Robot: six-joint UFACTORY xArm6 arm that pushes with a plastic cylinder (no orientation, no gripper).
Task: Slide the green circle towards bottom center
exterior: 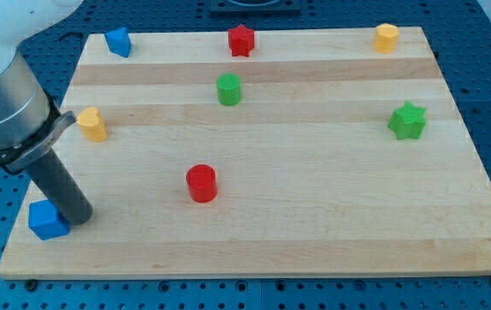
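The green circle (228, 89) stands on the wooden board (332, 215), above the middle and a little left of centre. My tip (78, 217) rests near the board's bottom left corner, far below and left of the green circle. It touches the right side of a blue cube (47, 220). The arm's grey body (4, 103) fills the view's upper left.
A red circle (201, 183) lies below the green circle. A yellow heart (92, 124) sits at the left. A blue triangle (118, 41), a red star (241, 40) and a yellow hexagon (386, 37) line the top edge. A green star (407, 120) is at the right.
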